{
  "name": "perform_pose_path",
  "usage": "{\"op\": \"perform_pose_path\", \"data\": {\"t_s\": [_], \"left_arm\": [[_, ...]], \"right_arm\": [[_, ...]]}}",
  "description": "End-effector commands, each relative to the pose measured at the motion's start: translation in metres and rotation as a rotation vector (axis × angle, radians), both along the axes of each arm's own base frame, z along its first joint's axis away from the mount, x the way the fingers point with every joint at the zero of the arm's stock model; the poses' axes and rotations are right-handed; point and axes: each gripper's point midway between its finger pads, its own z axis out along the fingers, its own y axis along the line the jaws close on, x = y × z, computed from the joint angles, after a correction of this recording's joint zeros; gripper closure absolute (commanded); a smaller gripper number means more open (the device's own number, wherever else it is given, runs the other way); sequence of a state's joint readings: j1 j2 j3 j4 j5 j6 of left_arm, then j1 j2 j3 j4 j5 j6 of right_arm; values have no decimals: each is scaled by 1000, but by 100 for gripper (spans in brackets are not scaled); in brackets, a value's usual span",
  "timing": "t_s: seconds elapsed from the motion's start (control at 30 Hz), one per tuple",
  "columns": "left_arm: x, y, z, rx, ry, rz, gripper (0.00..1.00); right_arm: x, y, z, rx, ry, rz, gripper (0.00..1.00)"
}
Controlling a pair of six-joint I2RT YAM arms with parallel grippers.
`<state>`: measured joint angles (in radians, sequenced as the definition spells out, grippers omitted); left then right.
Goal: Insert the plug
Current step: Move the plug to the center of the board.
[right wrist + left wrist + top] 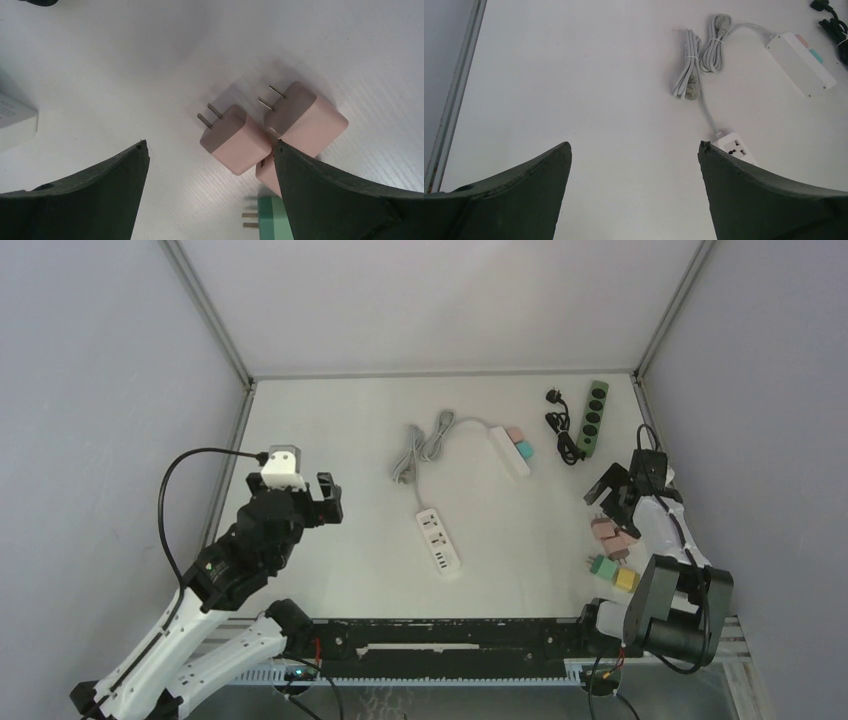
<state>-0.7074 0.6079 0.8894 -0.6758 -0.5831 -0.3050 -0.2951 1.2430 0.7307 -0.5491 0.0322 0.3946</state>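
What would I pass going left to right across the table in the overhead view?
Left end effector → nearer white power strip → farther white power strip, carrying pink and teal plugs → green power strip → yellow plug.

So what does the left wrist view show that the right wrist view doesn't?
Left wrist only: two coiled cords, a strip carrying pink and teal plugs, a second strip's socket end. Right wrist only: loose pink plugs, a green plug. Both: the white table, open fingers; a white corner at the right wrist's left edge may be a strip.
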Motion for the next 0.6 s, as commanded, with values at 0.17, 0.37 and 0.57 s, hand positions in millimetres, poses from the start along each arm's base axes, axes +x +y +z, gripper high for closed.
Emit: {"op": "perform_pose_path", "data": {"t_s": [0.17,0.37,0.57], "left_arm": [[2,2,-1,23,-14,8,0],[3,2,-1,22,-14,9,0],[2,3,-1,22,-14,15,0]], "right_arm": [[27,-3,2,-15,-44,23,0],[30,40,-2,30,-32,141,1],[37,86,8,55,-76,258,2]]}}
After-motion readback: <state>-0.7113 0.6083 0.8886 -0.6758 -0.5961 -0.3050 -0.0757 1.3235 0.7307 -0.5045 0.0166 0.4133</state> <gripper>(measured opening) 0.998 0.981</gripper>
